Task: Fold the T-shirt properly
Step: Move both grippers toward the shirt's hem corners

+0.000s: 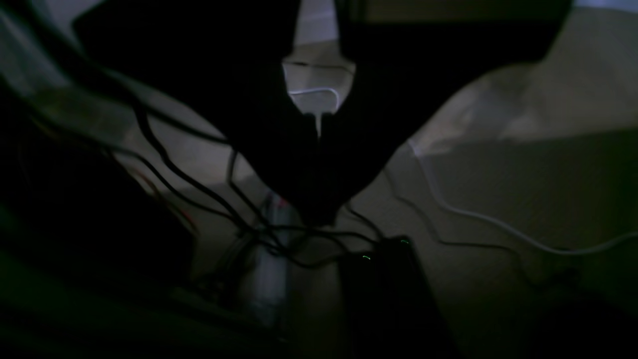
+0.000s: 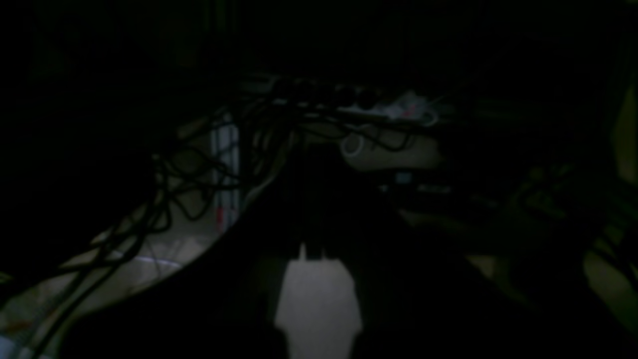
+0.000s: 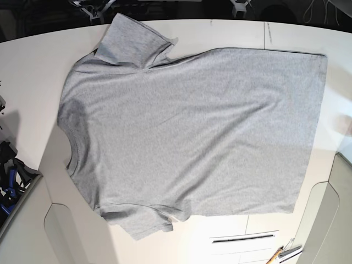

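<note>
One heather-grey short-sleeved cotton T-shirt [image 3: 192, 135] is lying spread flat, plain side up, on our white table [image 3: 30, 71]; we are seeing both claws [image 1: 319, 134] [image 2: 314, 252] pressed together, pinching nothing.

You see T-shirt [image 3: 192, 132] flat on table [image 3: 27, 71], neck at left, hem at right, sleeves front and back
</note>
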